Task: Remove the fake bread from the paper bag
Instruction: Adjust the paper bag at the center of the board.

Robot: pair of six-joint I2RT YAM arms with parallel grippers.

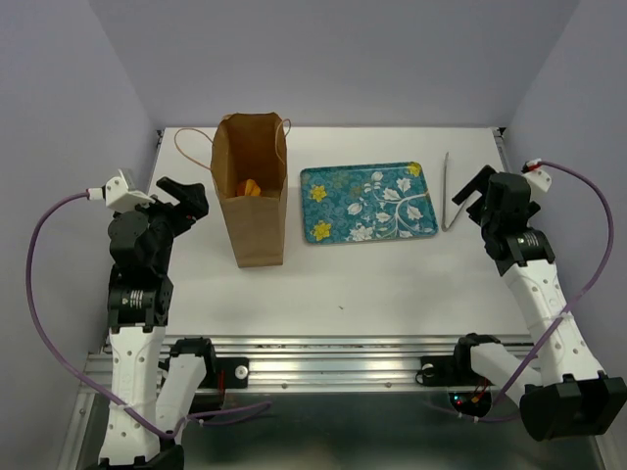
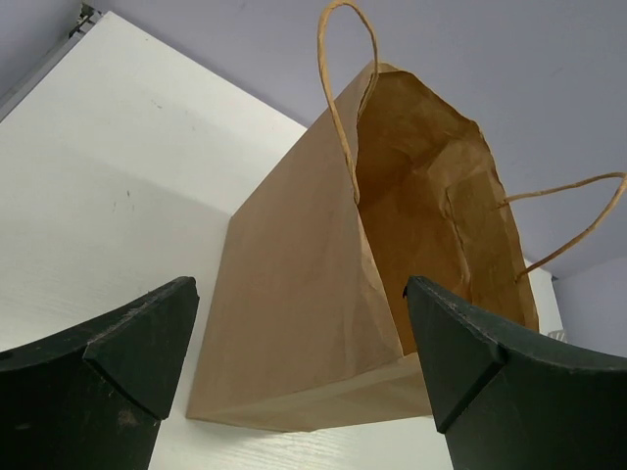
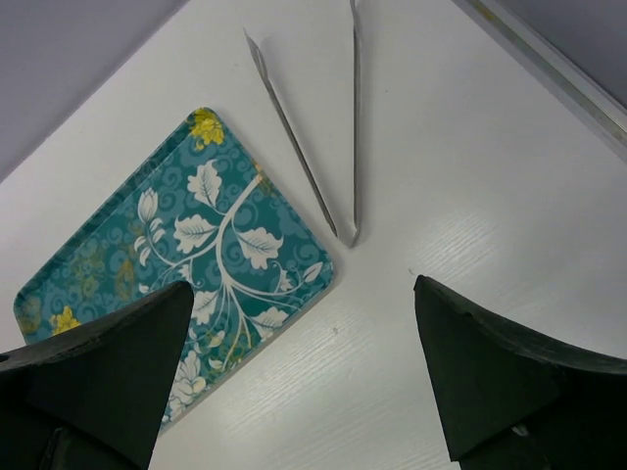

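The white tabletop (image 1: 392,284) carried everything. The paper bag (image 1: 257,215) stood upright, mouth open upward, long axis vertical. The teal floral tray (image 1: 367,203) lay just right of the bag, with the metal tongs (image 1: 447,191) further right. The fake bread (image 1: 251,188) sat down inside the bag, orange showing through the mouth. The left pincer (image 1: 186,199), jaws wide and holding nothing, was near the bag's left side, so probably the arm to reach in. The right pincer (image 1: 468,199), also wide and empty, was well apart from the bag, beyond the tray.
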